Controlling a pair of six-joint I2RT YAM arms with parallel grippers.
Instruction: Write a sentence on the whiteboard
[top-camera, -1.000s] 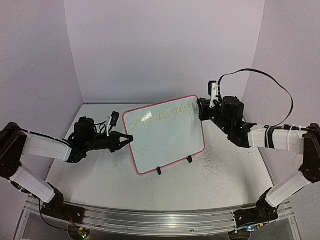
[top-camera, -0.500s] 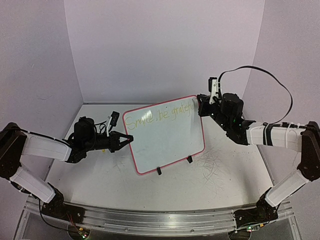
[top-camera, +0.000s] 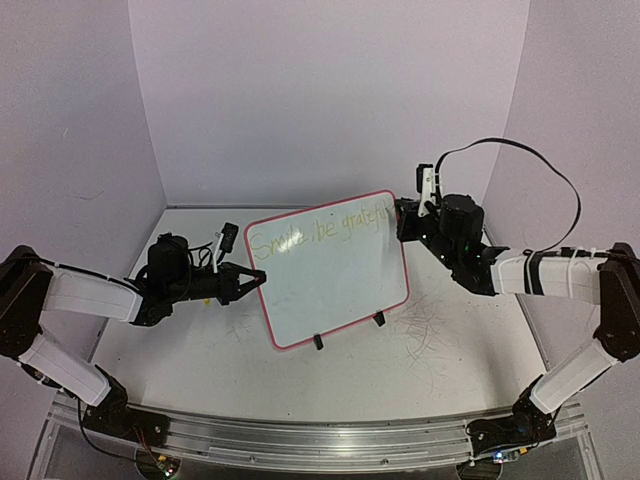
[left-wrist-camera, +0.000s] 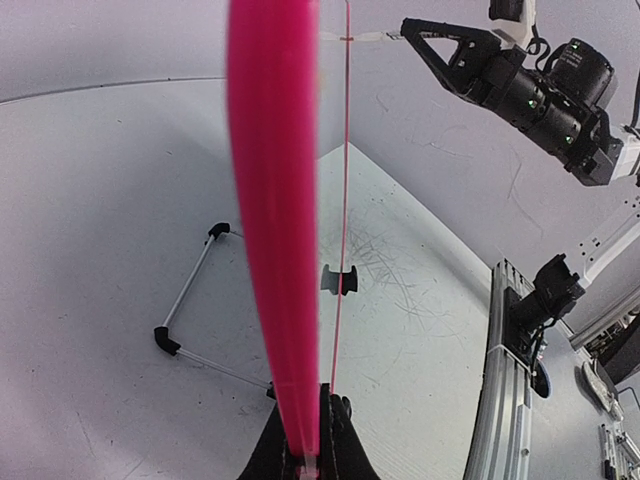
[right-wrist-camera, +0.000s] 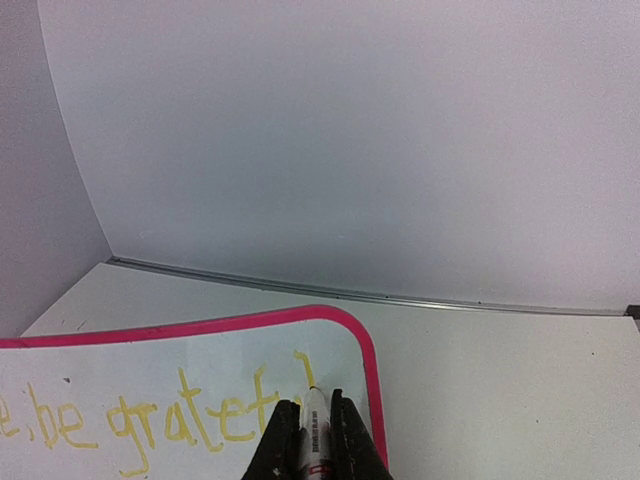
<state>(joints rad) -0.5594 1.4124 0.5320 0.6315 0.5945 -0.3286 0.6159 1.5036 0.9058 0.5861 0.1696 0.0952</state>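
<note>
Glossy white rectangular whiteboard with pink-red frame (top-camera: 335, 290) standing mid-desk on white desk (top-camera: 440, 370), on black clip feet (top-camera: 318, 342). Left pincer (top-camera: 250, 282) clenched on frame at board's 9 o'clock edge. Right pincer (top-camera: 400, 214) clamped on white marker (right-wrist-camera: 314, 410), tip touching board near 2 o'clock corner, at end of yellow-green handwritten sentence (top-camera: 315, 232).

The whiteboard (top-camera: 330, 285) stands on the table (top-camera: 450, 375) — left pincer (top-camera: 258, 280) at its left edge, right pincer (top-camera: 400, 216) with marker (right-wrist-camera: 314, 415) at top-right.

Upright pink-framed whiteboard (top-camera: 335, 280), yellow sentence (top-camera: 320, 233)
</note>
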